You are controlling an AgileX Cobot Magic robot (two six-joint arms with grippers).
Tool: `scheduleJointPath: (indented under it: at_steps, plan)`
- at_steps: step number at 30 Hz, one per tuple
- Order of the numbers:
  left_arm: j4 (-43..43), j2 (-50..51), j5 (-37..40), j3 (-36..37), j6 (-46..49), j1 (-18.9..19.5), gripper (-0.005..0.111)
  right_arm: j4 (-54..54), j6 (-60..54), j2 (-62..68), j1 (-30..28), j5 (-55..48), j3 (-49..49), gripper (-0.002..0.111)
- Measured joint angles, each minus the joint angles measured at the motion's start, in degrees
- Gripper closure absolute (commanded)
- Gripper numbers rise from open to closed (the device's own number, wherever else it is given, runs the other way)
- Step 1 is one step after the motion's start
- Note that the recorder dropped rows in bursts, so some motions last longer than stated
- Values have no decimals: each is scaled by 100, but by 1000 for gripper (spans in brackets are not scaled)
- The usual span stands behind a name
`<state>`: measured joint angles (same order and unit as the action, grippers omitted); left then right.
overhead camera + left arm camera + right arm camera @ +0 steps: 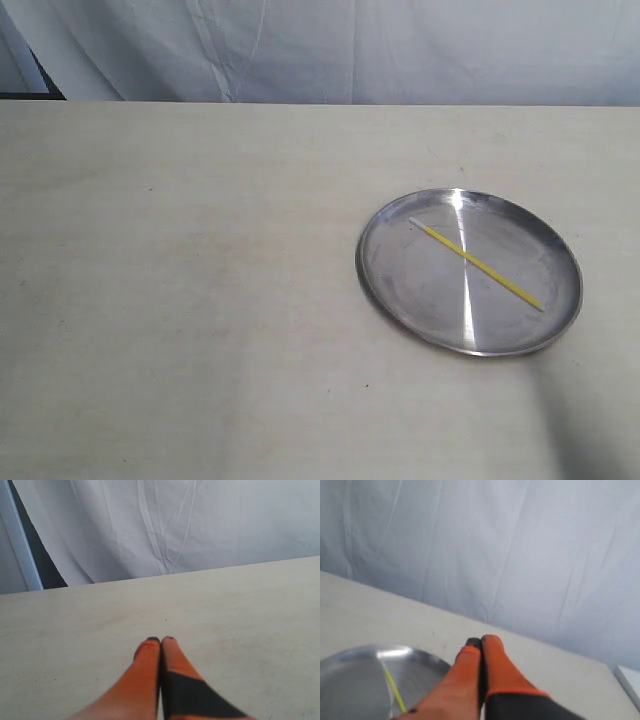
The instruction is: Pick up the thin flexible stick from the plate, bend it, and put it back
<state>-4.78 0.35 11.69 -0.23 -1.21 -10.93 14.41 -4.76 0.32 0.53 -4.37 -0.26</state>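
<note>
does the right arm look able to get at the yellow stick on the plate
Probably yes: the stick lies bare across the plate, nothing over it, and the right hand is close by, though shut, so it must open first.

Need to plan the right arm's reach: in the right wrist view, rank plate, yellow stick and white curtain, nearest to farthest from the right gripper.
1. Plate: rim just beside the shut jaws of the right gripper.
2. Yellow stick: lying on the plate, farther in.
3. White curtain: at the back, farthest.

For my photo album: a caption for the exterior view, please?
A thin yellow stick lies diagonally across a silver plate on a pale table.
</note>
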Motion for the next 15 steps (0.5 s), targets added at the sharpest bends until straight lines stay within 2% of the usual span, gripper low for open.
scheduleJointPath:
  at_steps: [5,8,12,15]
  plan:
    - [-174,0,-89,0,60,0,106,0,16,0,0,1073,0,108]
    - [-424,0,-439,0,121,0,106,-139,511,0,0,2137,0,108]
    - [-606,0,-870,0,121,0,106,-608,2478,-12,0,3689,0,108]
    - [-655,0,-1026,0,121,0,106,-1597,3642,-12,0,4448,0,109]
